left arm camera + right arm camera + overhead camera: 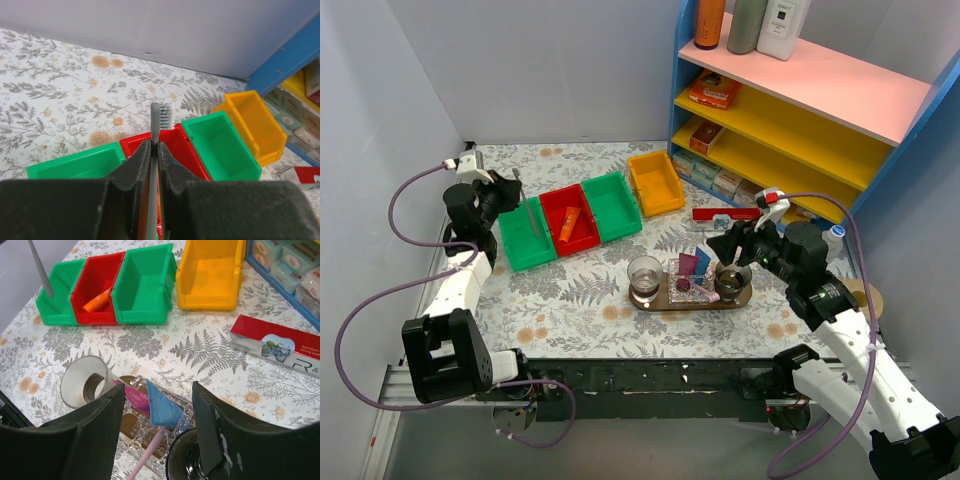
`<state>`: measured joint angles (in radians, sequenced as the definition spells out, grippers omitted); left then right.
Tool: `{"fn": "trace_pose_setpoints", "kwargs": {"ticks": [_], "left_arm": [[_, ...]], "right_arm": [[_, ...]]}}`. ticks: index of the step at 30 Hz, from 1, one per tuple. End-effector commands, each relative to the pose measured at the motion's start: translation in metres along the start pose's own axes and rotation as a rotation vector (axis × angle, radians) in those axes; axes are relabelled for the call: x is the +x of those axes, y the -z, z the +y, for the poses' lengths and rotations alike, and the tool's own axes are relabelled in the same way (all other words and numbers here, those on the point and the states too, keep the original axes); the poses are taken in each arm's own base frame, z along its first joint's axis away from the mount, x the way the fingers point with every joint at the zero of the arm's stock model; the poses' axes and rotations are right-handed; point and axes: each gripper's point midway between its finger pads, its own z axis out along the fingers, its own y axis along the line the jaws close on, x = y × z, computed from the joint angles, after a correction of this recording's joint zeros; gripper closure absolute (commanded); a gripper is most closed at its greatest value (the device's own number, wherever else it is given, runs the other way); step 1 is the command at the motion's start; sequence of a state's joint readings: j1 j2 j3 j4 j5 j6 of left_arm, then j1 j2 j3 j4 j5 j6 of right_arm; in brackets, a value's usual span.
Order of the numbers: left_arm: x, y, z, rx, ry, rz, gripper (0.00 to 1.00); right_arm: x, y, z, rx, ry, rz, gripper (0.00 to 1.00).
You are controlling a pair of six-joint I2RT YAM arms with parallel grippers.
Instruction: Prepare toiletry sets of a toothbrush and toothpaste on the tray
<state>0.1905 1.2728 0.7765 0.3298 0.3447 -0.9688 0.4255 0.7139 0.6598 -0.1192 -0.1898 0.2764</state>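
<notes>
**Grey toothbrush lifted at the bins; carry to the tray is next**

Top external view: the left hand [518, 190] holds the grey toothbrush [528, 205] nearly upright, its lower end over the leftmost green bin [525, 240]. The tray [665, 303] lies well apart, to the right on the tabletop [570, 300]. It carries a clear cup [645, 275], a dark cup [731, 281], and the magenta tube [688, 263] and blue tube [703, 261] between them. The right hand [728, 243] hovers just behind the dark cup. We judge that the brush must rise clear of the bin wall, cross without tilting, and come down into a cup. The right hand should take the brush from the left first.

Left wrist view: the left hand [154, 150] is clamped tight on the handle and the bristle head [162, 115] stands above the fingers [132, 167]. Only this view shows the grip is centred and snug. The tray is out of frame.

Right wrist view: the right hand [157, 390] is spread wide and holds nothing. The blue tube [162, 407] and magenta tube [135, 397] stand between its fingers [95, 432]. This view shows a pink handle [147, 455], probably a toothbrush, lying by the tubes. It also shows an orange tube [97, 300] in the red bin [97, 282]. We cannot tell whether the dark cup [187, 460] has room.
</notes>
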Motion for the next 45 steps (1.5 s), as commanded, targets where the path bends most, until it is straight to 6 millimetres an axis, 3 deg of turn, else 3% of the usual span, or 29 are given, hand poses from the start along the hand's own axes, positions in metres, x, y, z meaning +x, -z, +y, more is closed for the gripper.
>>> {"fn": "trace_pose_setpoints", "kwargs": {"ticks": [1, 13, 20, 28, 37, 45], "left_arm": [[-0.015, 0.006, -0.035, 0.123, -0.017, -0.033, 1.0], [0.011, 0.014, -0.129, 0.353, -0.099, 0.039, 1.0], [0.025, 0.032, -0.176, 0.498, -0.155, 0.049, 1.0], [0.043, 0.059, -0.228, 0.655, -0.217, 0.061, 1.0], [0.066, 0.077, -0.264, 0.758, -0.252, 0.108, 1.0], [0.083, 0.088, -0.282, 0.817, -0.278, 0.142, 1.0]], "right_arm": [[-0.032, 0.005, 0.012, -0.025, 0.032, -0.017, 0.37], [-0.042, -0.011, 0.05, -0.189, 0.003, 0.066, 0.38], [-0.036, -0.04, 0.085, -0.249, 0.037, 0.153, 0.4], [-0.067, -0.072, 0.123, -0.281, 0.063, 0.122, 0.4], [-0.073, -0.103, 0.132, -0.28, 0.018, 0.132, 0.41], [-0.08, -0.114, 0.134, -0.284, 0.004, 0.102, 0.41]]}}
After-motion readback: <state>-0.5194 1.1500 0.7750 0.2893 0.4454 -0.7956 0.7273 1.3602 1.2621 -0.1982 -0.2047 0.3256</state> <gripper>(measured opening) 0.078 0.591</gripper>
